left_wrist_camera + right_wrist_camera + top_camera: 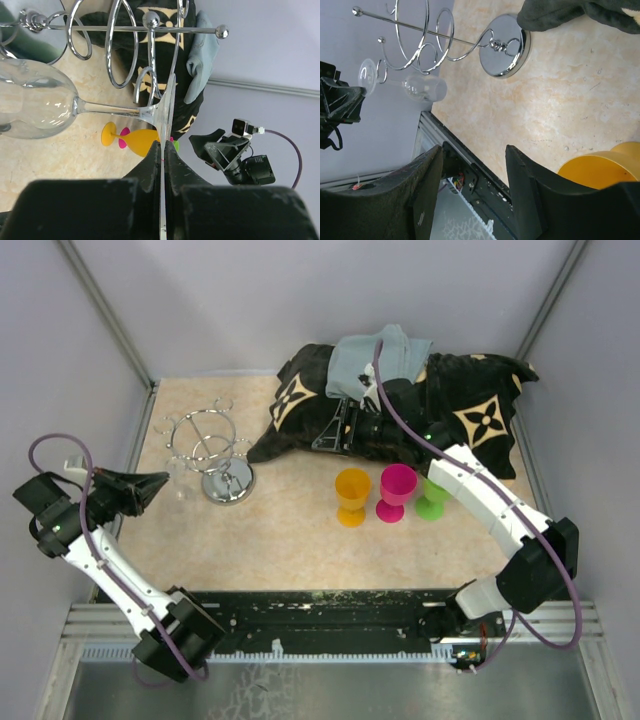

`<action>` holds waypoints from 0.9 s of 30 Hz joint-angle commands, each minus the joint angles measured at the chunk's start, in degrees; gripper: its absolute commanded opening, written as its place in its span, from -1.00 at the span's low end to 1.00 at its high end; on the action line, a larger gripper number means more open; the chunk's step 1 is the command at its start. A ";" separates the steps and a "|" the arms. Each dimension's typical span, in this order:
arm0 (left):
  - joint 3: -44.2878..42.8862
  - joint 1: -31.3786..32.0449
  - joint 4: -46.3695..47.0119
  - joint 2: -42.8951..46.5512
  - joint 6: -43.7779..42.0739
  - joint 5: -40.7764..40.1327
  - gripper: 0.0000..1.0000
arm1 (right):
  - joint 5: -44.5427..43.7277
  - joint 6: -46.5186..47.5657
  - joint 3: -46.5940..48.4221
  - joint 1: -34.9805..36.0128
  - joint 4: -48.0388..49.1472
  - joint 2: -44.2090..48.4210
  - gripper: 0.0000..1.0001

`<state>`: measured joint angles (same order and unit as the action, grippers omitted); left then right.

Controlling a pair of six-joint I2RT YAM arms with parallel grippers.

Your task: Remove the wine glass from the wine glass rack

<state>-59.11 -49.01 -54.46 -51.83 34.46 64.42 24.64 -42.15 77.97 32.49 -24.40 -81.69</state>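
Note:
The wine glass (35, 102) is clear and hangs upside down, bowl below the foot. Its thin foot (168, 107) shows edge-on, pinched between my left gripper's (164, 149) black fingers. In the top view this left gripper (158, 482) sits at the table's left side, just left of the glass (181, 480). The chrome wine glass rack (212, 445) stands beside it on its round base (229, 482). One wire loop (142, 82) curls close to the stem; I cannot tell whether they touch. My right gripper (475, 150) is open and empty, hovering over the black cloth (338, 430).
An orange cup (352, 495), a pink cup (397, 490) and a green cup (432, 498) stand in a row at mid-table. A black patterned cloth (470, 400) with a grey rag (375, 355) on it lies at the back. Grey walls close in both sides.

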 commanded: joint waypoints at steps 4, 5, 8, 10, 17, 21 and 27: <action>1.38 -2.22 -0.84 1.75 -0.50 0.70 -1.00 | 1.28 0.75 1.32 -0.84 2.70 1.42 0.07; 1.51 -2.40 -0.85 1.80 -0.48 0.75 -1.00 | 1.33 0.75 1.35 -0.89 2.75 1.34 0.07; 1.76 -3.18 -0.76 2.04 -0.23 0.79 -1.00 | 1.38 0.75 1.46 -0.93 2.76 1.13 0.07; 1.88 -3.65 -0.83 2.21 -0.03 0.79 -1.00 | 1.47 0.75 1.56 -1.01 2.76 0.95 0.07; 2.71 -5.05 -0.65 2.29 0.30 0.77 -1.00 | 2.11 0.84 2.19 -1.28 2.82 -0.10 0.07; 2.58 -5.94 0.14 2.17 1.08 0.79 -1.00 | 2.43 1.10 2.79 -1.46 2.53 -0.78 0.07; 2.26 -7.03 2.32 1.62 2.64 1.22 -1.00 | 2.82 1.19 3.45 -1.59 2.64 -1.82 0.07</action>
<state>-56.55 -55.09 -55.07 -50.35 35.55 63.99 26.48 -42.00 78.06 31.38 -24.43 -83.05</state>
